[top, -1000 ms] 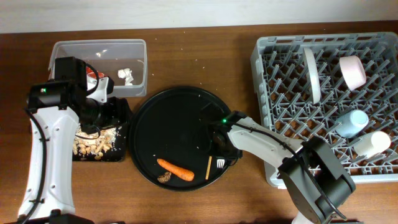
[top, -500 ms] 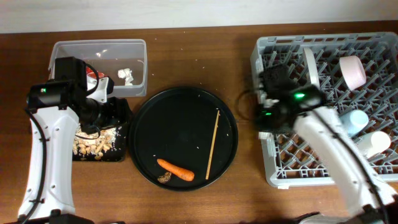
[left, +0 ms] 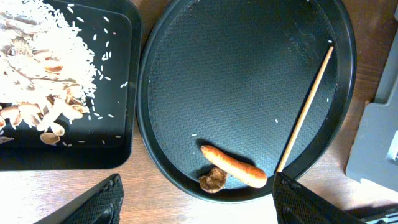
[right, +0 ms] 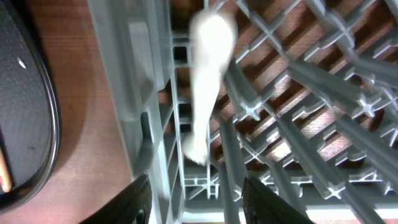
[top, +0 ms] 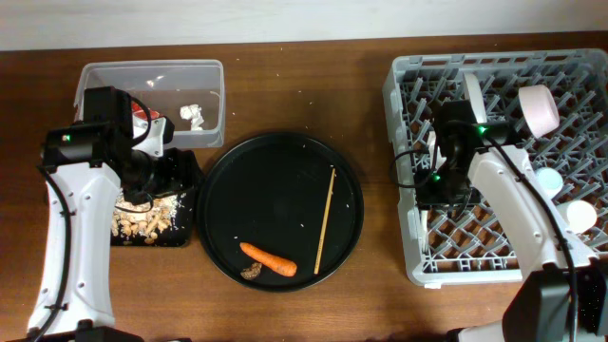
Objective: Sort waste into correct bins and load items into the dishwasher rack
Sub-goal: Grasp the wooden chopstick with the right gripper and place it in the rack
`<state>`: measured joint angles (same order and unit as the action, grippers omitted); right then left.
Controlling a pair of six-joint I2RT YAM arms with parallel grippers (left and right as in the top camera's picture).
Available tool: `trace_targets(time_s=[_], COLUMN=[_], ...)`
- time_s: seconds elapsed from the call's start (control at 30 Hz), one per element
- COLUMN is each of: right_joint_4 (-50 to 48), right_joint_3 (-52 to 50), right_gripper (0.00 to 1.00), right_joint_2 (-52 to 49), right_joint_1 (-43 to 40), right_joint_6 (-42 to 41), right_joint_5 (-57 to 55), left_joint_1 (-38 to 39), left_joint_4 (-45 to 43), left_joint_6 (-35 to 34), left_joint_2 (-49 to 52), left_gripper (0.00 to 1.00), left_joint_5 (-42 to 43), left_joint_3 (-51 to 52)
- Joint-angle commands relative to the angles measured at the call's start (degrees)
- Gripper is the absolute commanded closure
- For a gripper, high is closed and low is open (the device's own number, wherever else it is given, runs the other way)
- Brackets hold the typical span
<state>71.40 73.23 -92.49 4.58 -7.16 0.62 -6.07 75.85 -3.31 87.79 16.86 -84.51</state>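
My right gripper [top: 429,185] is open over the left edge of the grey dishwasher rack [top: 503,256]. The white fork [right: 205,81] is blurred among the rack's pegs just beyond my fingers [right: 202,199], not held. The plate [top: 475,114], bowl [top: 538,109], light-blue cup [top: 546,180] and white cup [top: 578,217] stand in the rack. The orange carrot [left: 233,167] and brown scrap [left: 212,180] lie at the front of the round black tray [top: 280,171]. My left gripper [left: 199,205] is open and empty above the shallow black tray [top: 180,169] holding food scraps [top: 138,220].
The clear tub [top: 152,71] at the back left holds the red wrapper [top: 142,116] and white tissue [top: 193,115]. A wooden chopstick [top: 324,218] lies diagonally on the round tray's right side. The rack's left wall [right: 149,93] is right by my right fingers.
My right arm swung from the round tray to the rack's left edge, taking the fork with it; the fork now sits among the pegs. The chopstick has not moved. The left arm has not moved.
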Motion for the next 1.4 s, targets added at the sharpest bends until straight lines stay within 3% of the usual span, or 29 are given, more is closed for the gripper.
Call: trace_targets(time_s=[0.0, 0.07, 0.17, 0.27, 0.4, 0.53, 0.67, 0.8, 0.9, 0.97, 1.07, 1.13, 1.33, 1.37], right_joint_4=[1.9, 0.8, -6.4, -9.9, -11.3, -12.4, -12.8, -11.9, -5.5, -1.5, 9.0, 10.9, 0.6, -1.7], right_joint_3=[8.9, 12.6, 10.4, 10.2, 10.2, 10.2, 10.2, 12.3, 20.3, 22.4, 22.1, 17.9, 5.4, 5.1], right_gripper=[0.49, 0.47, 0.45, 0.45, 0.47, 0.76, 0.96, 0.96, 0.96, 0.96, 0.96, 0.96, 0.96, 0.89], right_joint_2=[2.3, 2.8, 0.1, -10.0, -23.4, -28.9, -29.0, -25.8, -15.6, -7.3, -3.2, -3.6, -3.7, -3.8], right_joint_1=[0.9, 4.8, 15.7, 25.7, 30.0, 31.7, 31.8, 30.9, 27.4, 21.8, 6.6, -1.0, -3.8, -2.6], right_joint_6=[-2.2, -2.4, -10.7, -26.1, -35.3, -35.4, -35.4, -35.3, -30.5, -22.3, -3.6, 6.8, 7.8, 7.8], right_joint_5=[4.1, 10.0, 11.6, 4.2, 2.3, 2.7, 2.8, 4.7, 3.8, 3.3, 3.2, 3.2, 4.2, 4.2], left_joint_1=[0.0, 0.0, 0.0, 0.0, 0.0, 0.0, 0.0, 0.0, 0.0, 0.0, 0.0, 0.1, 0.1, 0.1], left_joint_4=[-0.2, -0.2, -0.2, -0.1, -0.1, -0.1, -0.1, -0.1, -0.1, -0.1, -0.1, -0.1, 0.3, 0.3], left_joint_6=[-0.1, -0.1, -0.1, -0.1, -0.1, -0.1, -0.1, -0.1, -0.1, -0.1, -0.1, -0.1, -0.2, -0.2], left_joint_2=[-0.7, -0.7, -0.7, -0.7, -0.7, -0.7, -0.7, -0.7, -0.7, -0.7, -0.7, -0.7, -0.7, -0.7], left_gripper=[0.24, 0.24, 0.24, 0.24, 0.24, 0.24, 0.24, 0.24, 0.24, 0.24, 0.24, 0.24, 0.24, 0.24], left_joint_5=[-0.2, -0.2, -0.2, -0.2, -0.2, -0.2, -0.2, -0.2, -0.2, -0.3, -0.2, -0.2, -0.2, -0.2], left_joint_3=[0.1, 0.1, 0.1, 0.1, 0.1, 0.1, 0.1, 0.1, 0.1, 0.1, 0.1, 0.1, 0.1, 0.2])
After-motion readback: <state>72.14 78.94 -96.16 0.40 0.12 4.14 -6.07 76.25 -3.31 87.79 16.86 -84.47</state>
